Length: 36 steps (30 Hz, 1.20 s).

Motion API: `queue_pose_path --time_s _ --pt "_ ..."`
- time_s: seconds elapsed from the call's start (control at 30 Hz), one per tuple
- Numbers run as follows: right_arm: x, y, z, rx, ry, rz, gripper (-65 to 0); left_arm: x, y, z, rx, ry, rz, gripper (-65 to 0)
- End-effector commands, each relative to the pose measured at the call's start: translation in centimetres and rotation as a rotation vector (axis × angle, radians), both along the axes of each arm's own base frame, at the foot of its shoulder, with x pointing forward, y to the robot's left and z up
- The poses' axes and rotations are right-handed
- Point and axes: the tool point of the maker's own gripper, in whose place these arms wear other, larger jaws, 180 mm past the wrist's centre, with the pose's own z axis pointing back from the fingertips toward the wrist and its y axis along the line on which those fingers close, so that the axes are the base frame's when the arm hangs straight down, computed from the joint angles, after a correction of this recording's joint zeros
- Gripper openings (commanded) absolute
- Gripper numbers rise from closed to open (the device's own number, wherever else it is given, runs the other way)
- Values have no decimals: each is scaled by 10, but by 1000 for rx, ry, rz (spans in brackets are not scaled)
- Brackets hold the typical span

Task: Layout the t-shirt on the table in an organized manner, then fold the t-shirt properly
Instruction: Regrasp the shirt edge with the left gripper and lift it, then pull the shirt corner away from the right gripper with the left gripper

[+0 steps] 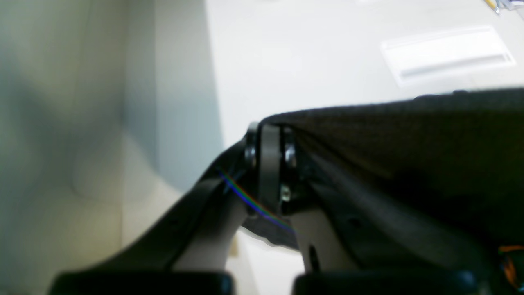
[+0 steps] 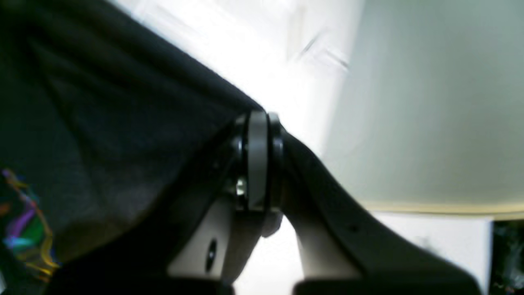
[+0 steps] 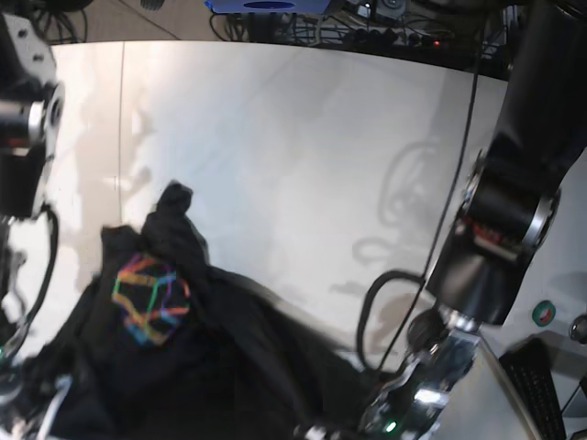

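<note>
Left gripper (image 1: 268, 135) clamped on black t-shirt (image 3: 174, 339) edge; right gripper (image 2: 258, 123) clamped on opposite edge. Shirt bunched, print up, at near edge of white table (image 3: 303, 147).

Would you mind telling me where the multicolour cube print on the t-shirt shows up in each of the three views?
Left wrist: part of the print at the lower right edge; black cloth of the t-shirt by the left gripper.
Right wrist: print at the lower left edge.
Base: print lower left, on the bunched shirt.
Shared landmark: the white table.
</note>
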Motion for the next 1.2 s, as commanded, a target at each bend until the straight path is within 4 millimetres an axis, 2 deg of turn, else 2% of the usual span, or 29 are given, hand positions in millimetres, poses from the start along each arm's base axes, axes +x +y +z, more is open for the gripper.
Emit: queue_pose_path --time_s 0.0,0.07,0.13,0.2,0.27,0.33,0.37,0.47,0.6,0.7,0.77,0.83,0.9,0.97,1.1,1.13,1.17 --pt "9 -12 45 -25 -107 -19 -650 15 -12 59 -11 -136 -21 -650" --pt "7 -23 83 -70 -182 -35 -650 15 -25 93 -20 -201 -53 -650" --pt "-5 -30 107 -115 -218 -60 -650 6 -29 111 -4 -220 -75 -650" --pt "-25 -34 114 -158 -220 -90 -650 -13 -29 112 10 -217 -101 -650" --pt "-47 -31 103 -203 -200 -90 -650 -39 -32 106 17 -236 -142 -650" --pt "-72 -20 77 -235 -160 -60 -650 -69 -35 93 14 -243 -186 -650" --pt "-84 -17 60 -238 -127 -49 -650 -86 -37 76 19 -212 -203 -650" --pt "-119 -16 -11 -176 28 -63 -650 -133 -33 3 25 -51 -222 -650" --pt "-167 -22 -121 -13 260 -133 -650 -212 -26 -104 34 195 -222 -650" --pt "-197 -21 -185 93 356 -149 -650 -257 -7 -163 126 306 -132 -650" --pt "-216 -24 -217 142 415 -175 -650 -282 -7 -189 162 361 -97 -650" --pt "-232 -28 -241 183 470 -212 -650 -300 -2 -209 189 408 -74 -650" --pt "-243 -32 -257 208 504 -235 -650 -317 1 -223 160 465 -36 -650" --pt "-249 -33 -267 221 523 -240 -650 -327 10 -232 125 508 21 -650" --pt "-253 -33 -273 225 540 -244 -650 -344 31 -241 62 570 115 -650" --pt "-253 -33 -273 226 540 -244 -650 -348 35 -243 50 584 132 -592" --pt "-253 -33 -273 226 540 -244 -650 -354 40 -246 36 601 150 -482"
